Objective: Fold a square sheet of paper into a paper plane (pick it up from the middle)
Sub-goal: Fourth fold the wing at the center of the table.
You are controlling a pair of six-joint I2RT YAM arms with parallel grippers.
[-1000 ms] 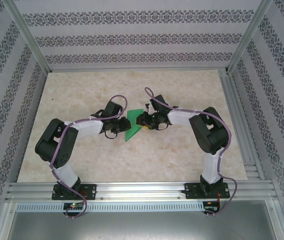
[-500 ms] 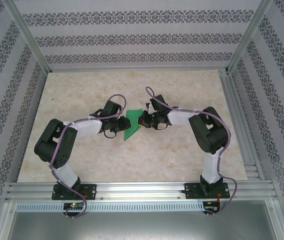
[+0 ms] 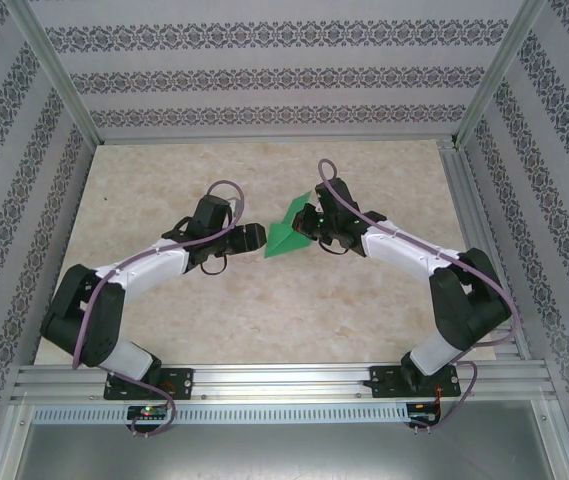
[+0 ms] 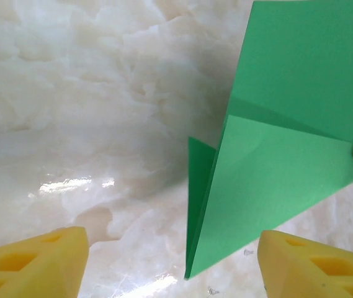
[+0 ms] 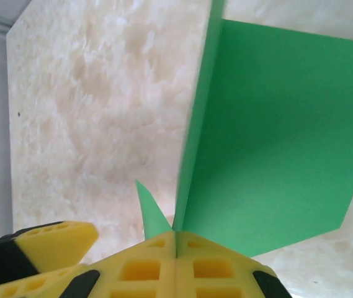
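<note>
Nearest, an aluminium rail (image 3: 284, 380) carries both arm bases. Compared with a second ago, both arms stretch farther out from it, and the folded green paper (image 3: 286, 236) now sits farther away and more to the right. The left pincer (image 3: 253, 237) has let go. Its yellow fingers (image 4: 33, 261) stand wide apart, and the paper's lower tip lies just ahead, between them, unclamped. The right pincer (image 5: 176, 239) is clenched on the paper's edge, and the flaps rise from its closed pads (image 5: 139, 267). Under both pincers the worktop (image 3: 164, 330) is pale marbled beige. Beyond them, walls (image 3: 264, 80) with striped ornamental wallpaper close the room.
</note>
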